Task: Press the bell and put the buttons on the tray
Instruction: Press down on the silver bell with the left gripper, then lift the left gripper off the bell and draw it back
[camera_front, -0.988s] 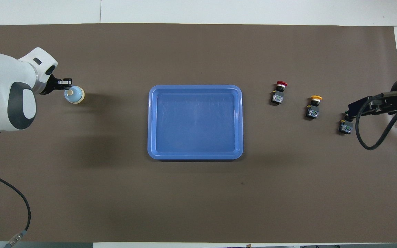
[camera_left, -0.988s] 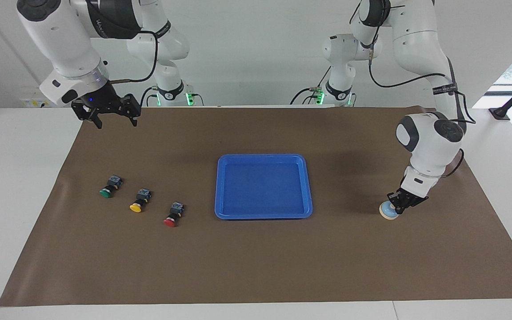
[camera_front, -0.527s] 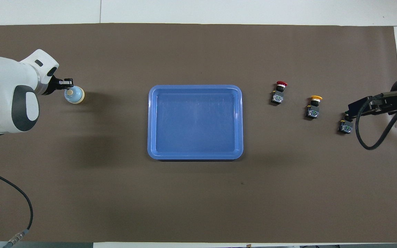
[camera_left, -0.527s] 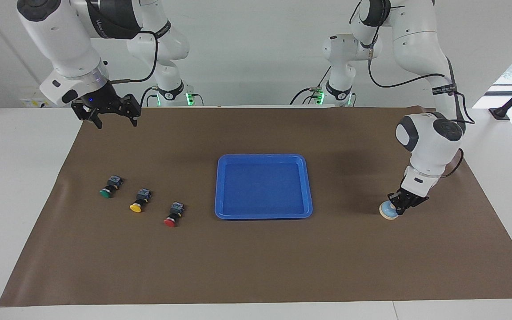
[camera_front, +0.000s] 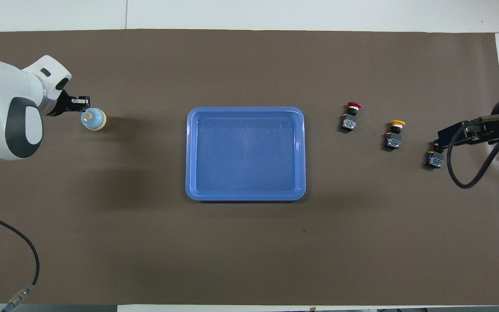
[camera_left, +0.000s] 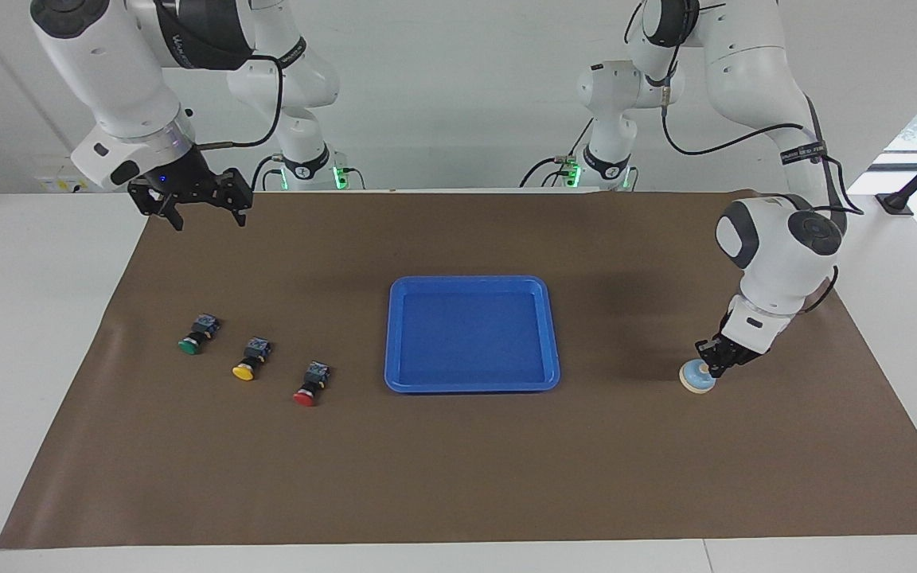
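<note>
Left gripper [camera_left: 715, 368] is clenched, fingertips together, nothing held. It sits low right at the bell [camera_left: 697, 377], at the bell's side nearer the robots; from overhead its tip [camera_front: 84, 102] is just beside the cream knob. Cannot tell whether it touches the bell.

The bell [camera_front: 93, 119] stands upright on the brown mat [camera_left: 458, 477], toward the left arm's end of the table, well apart from the tray [camera_left: 472, 386].

The blue tray [camera_front: 245, 197] lies flat mid-mat, nothing in it.

Three buttons lie on their sides on the mat toward the right arm's end, in a slanted row, apart from each other. The red button [camera_left: 310, 384] is closest to the tray and farthest from the robots. The yellow button [camera_left: 250, 360] is in the middle. The green button [camera_left: 198, 334] is nearest the robots and farthest from the tray. Overhead shows the red button [camera_front: 350, 117] and yellow button [camera_front: 394, 134] fully; the green button [camera_front: 434, 159] is partly covered by the right gripper.

Right gripper [camera_left: 202, 216] is released, fingers spread wide, holding nothing. It hangs high over the mat's edge by the right arm's base, waiting. From overhead it [camera_front: 442, 135] overlaps the green button but is raised well above it.
</note>
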Robot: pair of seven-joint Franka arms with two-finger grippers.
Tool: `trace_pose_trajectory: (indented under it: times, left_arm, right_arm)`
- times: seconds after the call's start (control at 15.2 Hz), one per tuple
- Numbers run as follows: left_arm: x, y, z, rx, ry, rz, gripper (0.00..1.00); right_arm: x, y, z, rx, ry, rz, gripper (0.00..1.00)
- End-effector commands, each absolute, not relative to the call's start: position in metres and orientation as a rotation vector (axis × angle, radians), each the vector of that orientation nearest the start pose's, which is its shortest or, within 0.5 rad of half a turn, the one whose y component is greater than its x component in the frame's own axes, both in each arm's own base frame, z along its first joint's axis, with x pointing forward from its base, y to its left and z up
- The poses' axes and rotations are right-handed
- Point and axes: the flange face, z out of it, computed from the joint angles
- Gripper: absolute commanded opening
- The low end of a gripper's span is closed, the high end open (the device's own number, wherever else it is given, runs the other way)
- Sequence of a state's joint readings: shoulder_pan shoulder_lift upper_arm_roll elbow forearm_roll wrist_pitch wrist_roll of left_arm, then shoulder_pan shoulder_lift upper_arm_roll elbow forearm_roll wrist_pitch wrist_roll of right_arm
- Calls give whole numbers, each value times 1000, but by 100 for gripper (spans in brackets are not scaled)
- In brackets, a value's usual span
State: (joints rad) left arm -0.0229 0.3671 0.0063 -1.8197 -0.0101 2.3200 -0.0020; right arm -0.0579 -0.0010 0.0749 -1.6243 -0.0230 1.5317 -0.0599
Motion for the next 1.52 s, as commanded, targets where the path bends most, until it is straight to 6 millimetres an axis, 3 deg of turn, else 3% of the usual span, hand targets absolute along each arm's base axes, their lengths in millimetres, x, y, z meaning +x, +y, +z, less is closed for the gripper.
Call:
trace_pose_trajectory:
  times: [0.0,0.2,0.4,0.59,0.72,0.86,0.92,0.99,1.25,1.45]
  left_arm:
    - [637,-14,348,-3127,1,-204,0]
    - [631,-13,331,-3122,-2,-295,0]
    - [637,-6,346,-3122,-15,-262,0]
    - [652,-4,425,-3128,-14,-99,0]
    - [644,-4,468,-3129,-11,-34,3]
    - [626,-4,505,-3131,-13,-43,65]
    - [616,-6,523,-3132,-7,-46,88]
    - [604,-6,542,-3135,-8,-36,100]
    - [560,-13,595,-3141,5,22,100]
    - [541,-16,599,-3138,7,108,100]
  right_arm:
    - [546,6,599,-3161,-92,141,100]
    - [546,6,599,-3161,-92,141,100]
    - [546,6,599,-3161,-92,141,100]
    - [546,6,599,-3161,-92,141,100]
    - [546,6,599,-3161,-92,141,100]
    - [546,6,599,-3161,-92,141,100]
    - [546,6,599,-3161,-92,141,100]
    - [546,6,599,-3161,-92,141,100]
    - [546,5,599,-3161,-90,141,100]
    - [546,2,599,-3161,-85,141,100]
